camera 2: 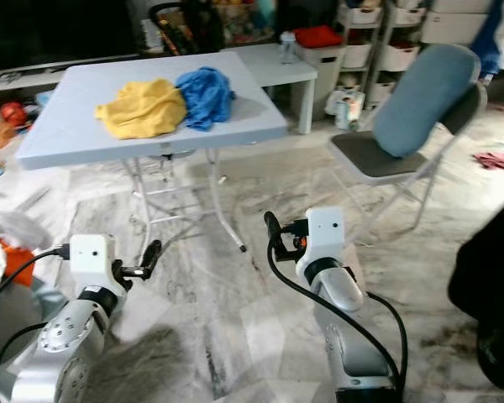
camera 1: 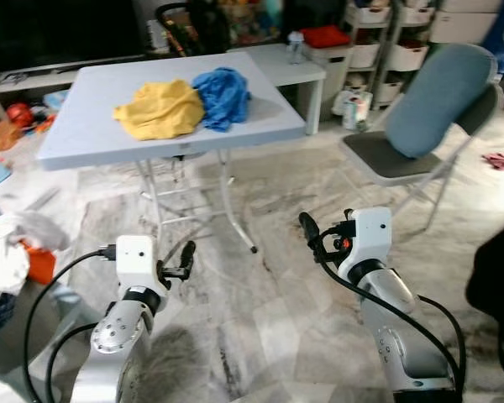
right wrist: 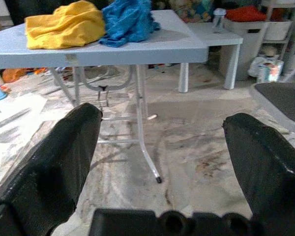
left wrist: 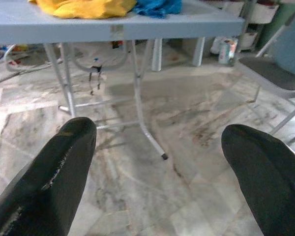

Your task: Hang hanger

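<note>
Nothing of the job looks done yet — both arms are raised in front of the robot over the marble floor (camera 1: 269, 319), and neither carries anything. The left claw (left wrist: 157, 162) has its 2 black fingers spread wide with only floor between them; the right claw (right wrist: 162, 162) is spread just as wide and just as empty.

And the hanger? No hanger can be made out with any certainty. Ahead stands the folding desk (camera 1: 92, 126), well apart from both claws, and on it lie 2 crumpled garments touching each other — a yellow cloth (camera 1: 158, 109) and a blue cloth (camera 1: 223, 96). Whether a hanger hides under or behind them cannot be told. Dark looped shapes sit just beyond the desk's far edge, too small and blurred to name.

To the robot's right waits a grey folding chair (camera 1: 428, 117); behind the desk a low white bench (camera 1: 298, 71) and white storage shelves (camera 1: 378, 50).

So, as a judgement: the whole task is left — find the hanger, close in, grip it, carry it to a rail. No rail can be picked out.
</note>
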`<state>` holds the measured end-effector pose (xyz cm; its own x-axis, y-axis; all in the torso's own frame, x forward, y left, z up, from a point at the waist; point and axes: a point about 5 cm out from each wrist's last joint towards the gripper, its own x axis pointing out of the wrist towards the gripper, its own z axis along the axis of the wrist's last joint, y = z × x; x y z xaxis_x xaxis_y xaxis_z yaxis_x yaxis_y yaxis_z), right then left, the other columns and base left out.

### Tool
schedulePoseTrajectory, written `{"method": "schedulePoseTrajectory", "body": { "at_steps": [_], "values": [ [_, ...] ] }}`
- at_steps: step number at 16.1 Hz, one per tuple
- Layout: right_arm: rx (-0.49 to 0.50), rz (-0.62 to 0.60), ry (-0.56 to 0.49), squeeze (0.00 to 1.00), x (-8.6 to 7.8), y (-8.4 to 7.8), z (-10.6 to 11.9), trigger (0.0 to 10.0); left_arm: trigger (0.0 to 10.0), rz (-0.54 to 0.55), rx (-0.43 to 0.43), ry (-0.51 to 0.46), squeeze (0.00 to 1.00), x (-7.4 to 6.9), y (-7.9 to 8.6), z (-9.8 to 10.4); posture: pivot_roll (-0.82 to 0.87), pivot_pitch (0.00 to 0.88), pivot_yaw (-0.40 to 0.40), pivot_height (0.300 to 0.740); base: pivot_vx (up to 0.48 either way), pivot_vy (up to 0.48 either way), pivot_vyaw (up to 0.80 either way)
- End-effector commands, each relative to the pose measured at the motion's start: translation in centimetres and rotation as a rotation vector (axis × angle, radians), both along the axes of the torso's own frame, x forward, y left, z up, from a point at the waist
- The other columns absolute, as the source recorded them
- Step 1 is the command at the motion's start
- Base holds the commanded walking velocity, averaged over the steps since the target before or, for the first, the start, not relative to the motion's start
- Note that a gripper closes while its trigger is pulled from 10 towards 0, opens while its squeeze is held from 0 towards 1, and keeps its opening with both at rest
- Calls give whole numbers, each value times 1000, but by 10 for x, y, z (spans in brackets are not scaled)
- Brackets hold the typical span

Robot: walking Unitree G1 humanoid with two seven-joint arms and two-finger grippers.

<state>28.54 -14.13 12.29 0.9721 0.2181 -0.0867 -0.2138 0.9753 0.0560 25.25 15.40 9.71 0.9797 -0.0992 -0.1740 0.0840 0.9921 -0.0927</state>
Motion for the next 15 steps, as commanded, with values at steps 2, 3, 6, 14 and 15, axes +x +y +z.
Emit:
{"method": "schedulePoseTrajectory", "body": {
  "at_steps": [2, 3, 6, 14, 15],
  "values": [
    [9, 1, -25, 0, 1, -1, 8, 10000, 10000, -2, 12, 1, 0, 1, -1, -1, -30, 0, 20, 740, 0, 480, 0],
    [8, 2, -26, 0, 1, 0, 8, 10000, 10000, -1, 11, 1, 0, 1, -2, -1, -30, 0, 20, 740, 0, 480, 0],
    [6, 6, -28, 0, 1, 0, 8, 10000, 10000, 1, 13, 1, 0, 2, -2, -1, -32, 0, 20, 740, 0, 480, 0],
    [4, 14, -26, 0, 0, 2, 9, 10000, 10000, 8, 20, 9, 0, 2, -2, -3, -28, 0, 20, 740, 0, 480, 0],
    [2, 15, -26, 0, 0, 2, 8, 10000, 10000, 9, 23, 10, 0, 2, -2, -3, -27, 0, 20, 740, 0, 480, 0]
  ]
}}
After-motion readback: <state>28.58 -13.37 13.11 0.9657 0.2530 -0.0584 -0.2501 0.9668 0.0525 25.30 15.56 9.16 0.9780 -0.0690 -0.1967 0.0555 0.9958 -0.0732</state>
